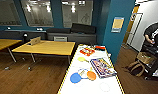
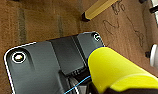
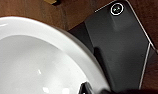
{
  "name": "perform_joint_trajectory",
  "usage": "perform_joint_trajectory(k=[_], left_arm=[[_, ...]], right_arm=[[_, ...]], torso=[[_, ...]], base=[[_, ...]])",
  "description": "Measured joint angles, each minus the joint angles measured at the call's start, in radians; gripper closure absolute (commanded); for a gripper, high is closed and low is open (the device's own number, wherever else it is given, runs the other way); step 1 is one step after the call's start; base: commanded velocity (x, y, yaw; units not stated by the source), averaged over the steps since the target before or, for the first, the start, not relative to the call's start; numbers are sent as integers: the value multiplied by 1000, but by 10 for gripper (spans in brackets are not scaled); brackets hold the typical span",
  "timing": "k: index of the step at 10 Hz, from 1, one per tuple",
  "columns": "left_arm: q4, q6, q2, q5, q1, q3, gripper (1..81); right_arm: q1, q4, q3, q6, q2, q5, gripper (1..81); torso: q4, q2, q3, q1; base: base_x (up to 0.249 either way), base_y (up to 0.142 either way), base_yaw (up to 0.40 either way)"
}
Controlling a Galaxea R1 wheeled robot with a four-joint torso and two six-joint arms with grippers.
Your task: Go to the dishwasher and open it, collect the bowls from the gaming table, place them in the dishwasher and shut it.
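The gaming table (image 1: 70,82), white-topped with yellow sides, runs away from me at the lower centre of the head view. On it lie blue (image 1: 75,78), orange (image 1: 91,75) and yellow (image 1: 82,59) round pieces, a colourful box (image 1: 103,67) and a red item (image 1: 87,51). A yellow bowl (image 2: 117,70) hangs above the wooden floor in the left wrist view, with my left gripper (image 2: 105,88) shut on its edge. A white bowl (image 3: 37,62) looms large in the right wrist view, also over the floor, its rim pinched by my right gripper (image 3: 90,88). The dishwasher is out of view.
Two wooden tables (image 1: 45,47) stand to the left of the gaming table. A teal pillar (image 1: 117,30) rises just past its far right corner. A person (image 1: 155,32) stands at the far right near a bag (image 1: 135,67) on the floor. A yellow table leg (image 2: 97,8) is below my left arm.
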Motion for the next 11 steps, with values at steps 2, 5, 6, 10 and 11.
perform_joint_trajectory(k=[2, 5, 6, 10, 11], left_arm=[[9, 0, -8, -20, 27, -10, 811], [12, 1, 8, -29, 31, -83, 811], [12, 0, 31, -32, 34, -131, 811], [12, 0, 110, -89, 56, -340, 811], [12, 0, 129, -113, 59, -373, 811]], right_arm=[[-18, -16, -4, -4, -11, -2, 811], [-20, -32, -52, -4, 17, -3, 811], [-19, -36, -81, -4, 33, -3, 811], [-32, -40, -190, -4, 53, -4, 811], [-32, -40, -197, -4, 58, -3, 811]], torso=[[0, 0, 0, 0], [0, 0, 0, 0], [0, 0, 0, 0], [0, 0, 0, 0], [0, 0, 0, 0]], base=[[0, 0, 0], [0, 0, 0], [0, 0, 0], [0, 0, 0], [0, 0, 0]])
